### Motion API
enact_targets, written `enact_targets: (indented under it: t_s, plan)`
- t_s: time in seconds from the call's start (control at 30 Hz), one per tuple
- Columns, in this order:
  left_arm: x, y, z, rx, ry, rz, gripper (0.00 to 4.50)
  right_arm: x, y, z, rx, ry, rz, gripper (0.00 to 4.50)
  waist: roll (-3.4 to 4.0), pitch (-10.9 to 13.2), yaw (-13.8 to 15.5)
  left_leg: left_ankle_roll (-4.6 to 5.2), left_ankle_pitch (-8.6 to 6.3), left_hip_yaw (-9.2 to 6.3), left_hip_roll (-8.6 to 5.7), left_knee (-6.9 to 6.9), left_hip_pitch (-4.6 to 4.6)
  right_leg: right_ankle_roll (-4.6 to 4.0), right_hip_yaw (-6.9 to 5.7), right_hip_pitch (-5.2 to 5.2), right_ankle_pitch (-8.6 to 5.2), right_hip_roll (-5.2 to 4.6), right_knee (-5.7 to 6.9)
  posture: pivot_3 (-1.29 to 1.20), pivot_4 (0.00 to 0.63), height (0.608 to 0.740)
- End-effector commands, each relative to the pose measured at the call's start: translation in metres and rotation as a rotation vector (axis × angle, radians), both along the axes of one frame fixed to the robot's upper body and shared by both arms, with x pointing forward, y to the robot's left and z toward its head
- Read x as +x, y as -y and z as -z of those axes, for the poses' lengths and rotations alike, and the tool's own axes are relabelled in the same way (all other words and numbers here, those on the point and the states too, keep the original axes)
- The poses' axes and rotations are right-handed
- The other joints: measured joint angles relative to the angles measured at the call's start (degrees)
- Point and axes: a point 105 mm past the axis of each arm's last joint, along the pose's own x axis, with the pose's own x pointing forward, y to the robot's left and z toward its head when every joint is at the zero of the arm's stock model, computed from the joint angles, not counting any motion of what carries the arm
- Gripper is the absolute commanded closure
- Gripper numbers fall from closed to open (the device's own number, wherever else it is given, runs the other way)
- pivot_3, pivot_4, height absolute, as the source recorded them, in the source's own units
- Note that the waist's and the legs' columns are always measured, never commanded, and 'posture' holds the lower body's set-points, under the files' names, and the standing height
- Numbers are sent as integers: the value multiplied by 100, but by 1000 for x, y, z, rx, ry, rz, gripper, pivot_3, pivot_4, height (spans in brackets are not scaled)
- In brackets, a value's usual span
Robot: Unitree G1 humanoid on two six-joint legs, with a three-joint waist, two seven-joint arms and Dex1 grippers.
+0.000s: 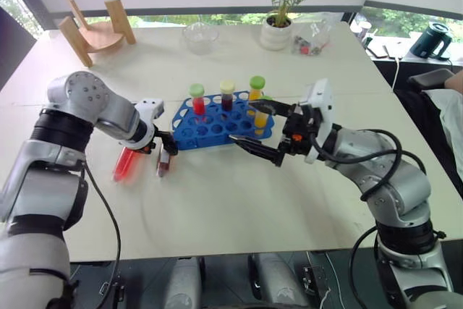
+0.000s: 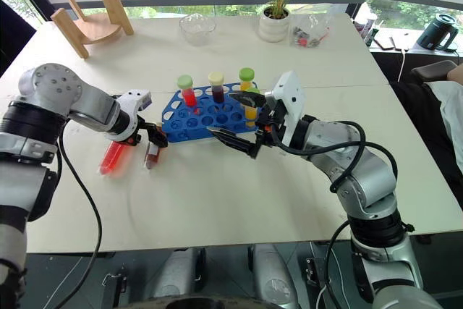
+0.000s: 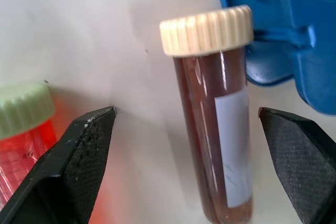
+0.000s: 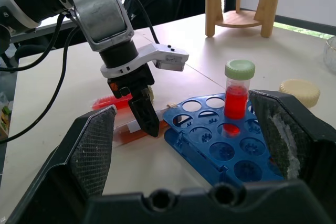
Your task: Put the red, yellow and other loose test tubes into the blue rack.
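Left gripper (image 1: 166, 151) points down over a brown tube (image 3: 215, 124) lying on the table (image 1: 239, 200), fingers spread wide on either side, not gripping it. Red tube (image 1: 126, 163) lies just left of it. Right gripper (image 1: 269, 132) hovers released, empty, at the blue rack's (image 1: 210, 129) right near corner. Rack holds four upright tubes: red, dark, two yellow.

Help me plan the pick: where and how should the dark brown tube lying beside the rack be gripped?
Grip the brown tube across its mid-body, below the cream cap, coming from above. It lies flat on the table, and the left hand already straddles it, open.
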Motion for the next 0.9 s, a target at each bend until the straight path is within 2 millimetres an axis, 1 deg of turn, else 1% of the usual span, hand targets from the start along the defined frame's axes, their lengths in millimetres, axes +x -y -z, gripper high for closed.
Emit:
enact_targets:
  t_s: [0.03, 0.07, 0.13, 0.17, 0.2, 0.23, 0.3, 0.37, 0.43, 0.47, 0.53, 0.57, 0.6, 0.63, 0.67, 0.73, 0.8, 0.83, 0.9]
  plan:
    - [2, -8, 4, 72, -9, -4, 1225, -11, -5, -8, 17, 43, -19, 0, 2, -1, -2, 0, 0, 0, 0, -1, 1, 0, 0, 0, 0, 0, 0, 0, 150, 740]
    - [3, -9, 4, 84, -7, 2, 1802, -12, -5, -8, 19, 41, -17, 0, 2, -1, -1, 0, 0, 0, 0, -1, 1, 0, 0, 0, 0, 0, 0, 0, 150, 740]
    - [4, -10, 5, 100, -5, 13, 2781, -13, -5, -7, 22, 37, -13, 0, 2, -1, 2, 0, 0, 0, 0, -1, 0, 0, 0, 0, 0, 0, 0, 0, 150, 740]
    - [4, -10, 5, 103, -4, 16, 3238, -13, -5, -6, 23, 36, -12, 0, 2, -1, 5, 0, 0, 0, -1, -1, 0, 0, 0, 1, 0, -1, 0, 0, 150, 740]
    - [4, -11, 4, 102, -2, 23, 3589, -13, -5, -5, 23, 31, -11, 0, 2, -1, 7, 0, 0, 0, -2, -1, 0, 1, 0, 1, 0, -1, 0, 0, 150, 740]
    - [4, -11, 2, 95, -3, 36, 3655, -14, -5, -5, 22, 27, -11, 0, 1, -1, 7, 0, 0, 0, -2, -1, 0, 1, 0, 1, 0, -1, 0, 0, 150, 740]
    - [1, -8, -3, 58, 16, 116, 3655, -15, -5, -3, 17, 18, -12, 0, 0, -1, -5, 0, 0, 1, -2, -1, 0, 1, 1, 0, 0, -1, 0, 0, 150, 740]
    - [-2, -11, -12, 24, 71, 245, 3655, -16, -2, 0, -1, 3, -16, 0, 0, 1, -28, 0, 0, 1, -1, -4, -4, 0, 1, -5, -1, 0, -1, 0, 150, 740]
    - [-6, -14, -16, 3, 89, 327, 3655, -18, 1, 2, -13, -8, -18, 0, -1, 2, -23, -3, 1, 4, 1, -13, -9, -1, 5, -17, -1, 0, -3, 0, 150, 740]
    - [-7, -17, -21, -18, 130, 404, 3655, -19, 3, 3, -23, -14, -21, 0, -1, 2, -16, -3, 1, 4, 2, -14, -12, -2, 4, -20, -2, 2, -3, 0, 150, 740]
    - [-12, -19, -39, -145, 251, 554, 3655, -20, 8, 4, -43, -27, -26, 0, 2, 3, -21, -3, 1, 8, 4, -19, -20, -6, 6, -33, -4, 3, -3, 0, 150, 740]
    - [-13, -19, -45, -181, 297, 607, 3655, -20, 10, 5, -48, -31, -27, 0, 2, 3, -17, -2, 1, 11, 5, -19, -20, -8, 8, -35, -6, 2, -4, 0, 150, 740]
    - [-7, -19, -57, -230, 420, 643, 3655, -19, 12, 5, -56, -32, -25, 0, 2, 3, -3, -2, 1, 14, 8, -19, -20, -11, 7, -36, -7, 2, -5, 0, 150, 740]
    - [-4, -20, -65, -254, 506, 663, 3655, -18, 13, 5, -60, -33, -25, 0, 0, 4, 17, -2, 1, 15, 9, -18, -21, -11, 6, -36, -7, 1, -7, 0, 150, 740]
    - [-5, -22, -71, -312, 568, 675, 3655, -17, 15, 5, -66, -36, -24, 0, -3, 4, 41, -1, 1, 13, 12, -12, -25, -12, 3, -36, -8, 2, -7, 0, 150, 740]
    - [-3, -28, -97, -509, 771, 585, 3655, -16, 20, 3, -64, -52, -24, 0, -4, 5, 60, 0, 0, 12, 12, -2, -29, -12, 0, -32, -8, 2, -10, 0, 150, 740]
    - [-7, -27, -118, -614, 947, 541, 3655, -14, 25, -1, -44, -72, -20, 0, -8, 5, 58, 0, 0, 14, 13, 6, -36, -10, 3, -32, -7, 0, -12, 0, 150, 740]
    - [-9, -24, -122, -613, 1003, 542, 3655, -13, 28, -2, -40, -80, -17, 0, -8, 5, 60, 0, 0, 14, 14, 11, -39, -8, 2, -32, -6, 0, -12, 0, 150, 740]
    - [-13, -2, -128, -619, 1105, 570, 3655, -11, 35, -7, -8, -117, -19, 0, -9, 5, 95, 1, 0, 13, 13, 12, -42, -1, 4, -32, -2, -2, -14, 0, 150, 740]
